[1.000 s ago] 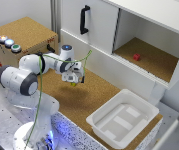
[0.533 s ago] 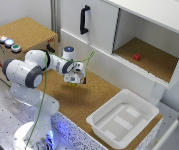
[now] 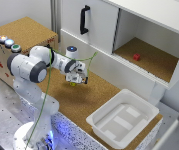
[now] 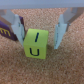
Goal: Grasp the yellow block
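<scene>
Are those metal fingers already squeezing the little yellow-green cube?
No, open: in the wrist view the fingers stand on either side of the yellow-green cube, with a gap showing.

Even soft lighting, faint shadows, both views blurry

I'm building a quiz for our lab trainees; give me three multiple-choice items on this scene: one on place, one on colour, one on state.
1. Where is the red cube?
A in the open cabinet
B in the white tray
C on the cork box

2. What colour is the block between the fingers?
A blue
B yellow-green
C brown

3. The gripper is:
A shut on the block
B open around the block
C out of view

Key: 1 A, it sits on the cabinet floor; 2 B, wrist view shows it; 3 B, a gap shows on the right side.
</scene>
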`<state>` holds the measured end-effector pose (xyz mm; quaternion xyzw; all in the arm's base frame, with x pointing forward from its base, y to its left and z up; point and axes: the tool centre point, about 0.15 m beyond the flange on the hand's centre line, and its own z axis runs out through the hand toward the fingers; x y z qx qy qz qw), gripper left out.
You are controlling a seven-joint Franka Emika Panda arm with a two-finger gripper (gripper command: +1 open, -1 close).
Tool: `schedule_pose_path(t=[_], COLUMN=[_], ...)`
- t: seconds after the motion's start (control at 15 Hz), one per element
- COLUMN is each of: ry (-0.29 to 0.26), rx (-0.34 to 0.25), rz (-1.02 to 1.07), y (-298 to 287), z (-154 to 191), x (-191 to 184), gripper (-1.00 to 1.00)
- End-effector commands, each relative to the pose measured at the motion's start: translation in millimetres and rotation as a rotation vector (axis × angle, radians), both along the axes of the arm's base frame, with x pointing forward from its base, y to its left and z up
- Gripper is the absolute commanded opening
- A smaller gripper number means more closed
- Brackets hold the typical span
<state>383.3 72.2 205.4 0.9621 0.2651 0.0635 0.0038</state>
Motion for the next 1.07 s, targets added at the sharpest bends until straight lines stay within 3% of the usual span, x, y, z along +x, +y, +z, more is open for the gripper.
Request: schedule_pose_path(t=[0.0, 0.4, 1.0], ry=[0.043, -0.117, -0.267], rx=[-0.014, -0.050, -0.062], rz=[-0.025, -0.163, -0.254], y=[-9.0, -50.7, -177.2], z=[2.1, 90.2, 163.5], x=[5.9, 7.1, 60.3], gripper=[-1.00, -1.00, -1.00])
